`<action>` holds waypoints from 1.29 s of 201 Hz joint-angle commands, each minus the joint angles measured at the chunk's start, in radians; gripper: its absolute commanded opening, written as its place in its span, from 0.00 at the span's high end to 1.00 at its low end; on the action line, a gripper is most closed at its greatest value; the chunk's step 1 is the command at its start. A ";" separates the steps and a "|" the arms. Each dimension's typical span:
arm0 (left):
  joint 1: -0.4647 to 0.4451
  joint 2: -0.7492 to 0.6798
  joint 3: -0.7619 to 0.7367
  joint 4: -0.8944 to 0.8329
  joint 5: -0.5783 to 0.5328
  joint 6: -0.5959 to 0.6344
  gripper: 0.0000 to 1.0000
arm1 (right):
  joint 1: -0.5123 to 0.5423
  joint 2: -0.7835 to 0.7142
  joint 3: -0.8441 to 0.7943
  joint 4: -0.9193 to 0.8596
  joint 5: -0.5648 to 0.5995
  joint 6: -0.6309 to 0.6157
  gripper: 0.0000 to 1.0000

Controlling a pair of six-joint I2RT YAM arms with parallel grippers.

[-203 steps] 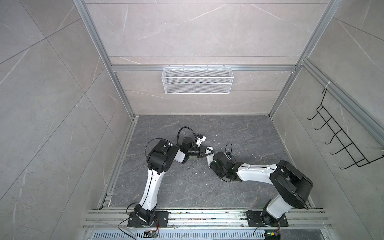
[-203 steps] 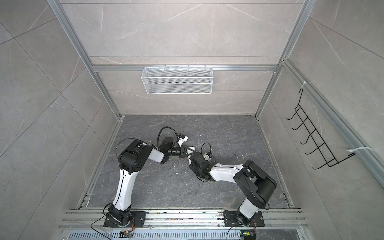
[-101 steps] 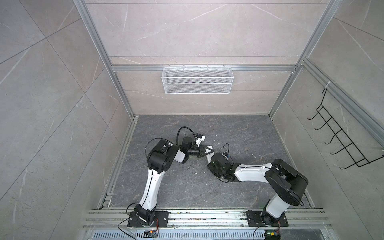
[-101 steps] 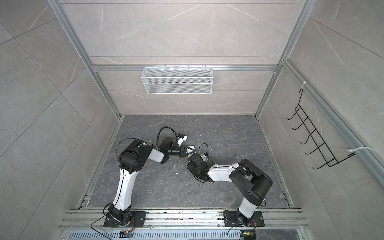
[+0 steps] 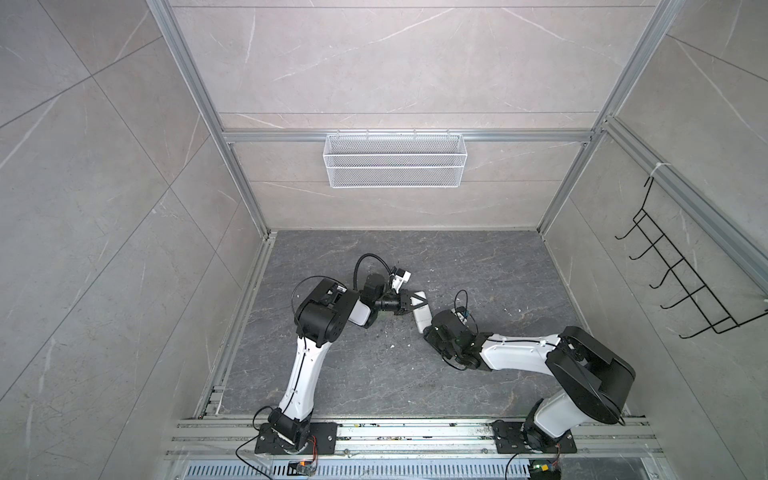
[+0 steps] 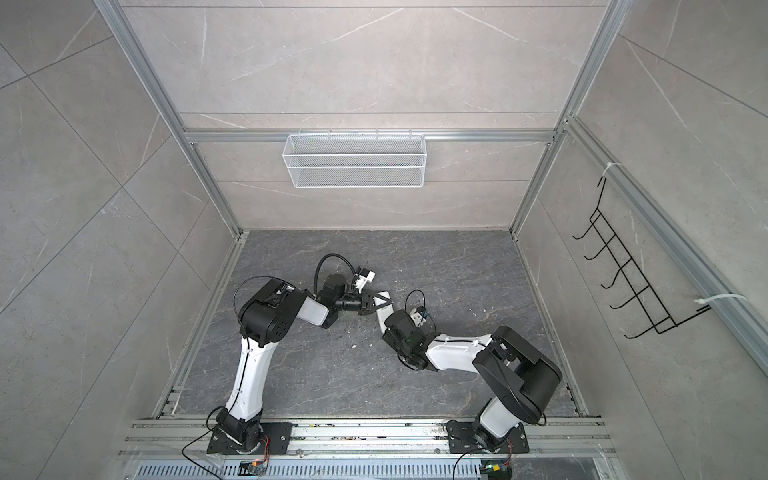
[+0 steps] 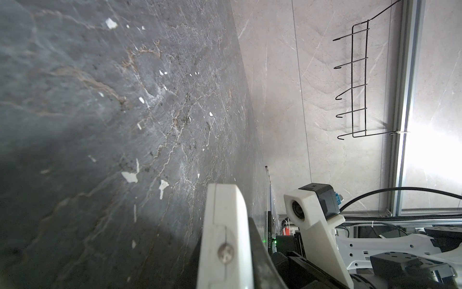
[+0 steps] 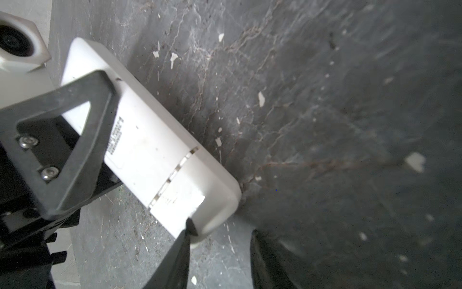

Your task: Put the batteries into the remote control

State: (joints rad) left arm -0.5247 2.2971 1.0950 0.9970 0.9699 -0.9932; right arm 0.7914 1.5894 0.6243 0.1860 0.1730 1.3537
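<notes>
The remote control (image 5: 420, 319) (image 6: 380, 316) (image 8: 150, 140) is held white back up just above the dark floor near its middle. My left gripper (image 5: 415, 302) (image 6: 380, 305) (image 7: 226, 262) is shut on the remote's far half, one triangular finger (image 8: 75, 140) across the back. My right gripper (image 8: 222, 240) stands open at the near end. One dark fingertip (image 8: 186, 232) touches the corner beyond a seam across the back. Only floor lies between its fingers. The batteries are out of view.
White specks (image 5: 392, 346) (image 8: 415, 162) are scattered over the floor. A white wire basket (image 5: 395, 166) hangs on the back wall and a black hook rack (image 5: 685, 291) on the right wall. Aluminium rails (image 5: 415, 432) run along the front.
The right arm swung slightly left toward the remote, then came back right. The left arm and the remote have stayed where they were.
</notes>
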 commanded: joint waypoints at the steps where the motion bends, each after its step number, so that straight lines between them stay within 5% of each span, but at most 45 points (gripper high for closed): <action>1: -0.004 0.021 -0.011 -0.001 0.050 -0.025 1.00 | -0.009 0.019 -0.028 -0.022 0.034 0.020 0.63; 55: -0.004 0.024 -0.011 0.014 0.057 -0.041 1.00 | -0.020 0.083 -0.037 0.098 0.032 0.054 0.70; 108: -0.004 0.062 -0.001 0.066 0.072 -0.092 1.00 | -0.020 0.060 -0.023 0.160 0.096 -0.058 0.77; 259: 0.001 0.116 -0.002 0.417 0.073 -0.459 1.00 | -0.021 -0.001 0.091 0.193 0.105 -0.269 0.72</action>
State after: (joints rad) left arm -0.4911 2.4104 1.1149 1.3632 0.9394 -1.3548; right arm 0.7784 1.6260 0.6460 0.3618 0.2474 1.1580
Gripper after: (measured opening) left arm 0.180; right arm 0.278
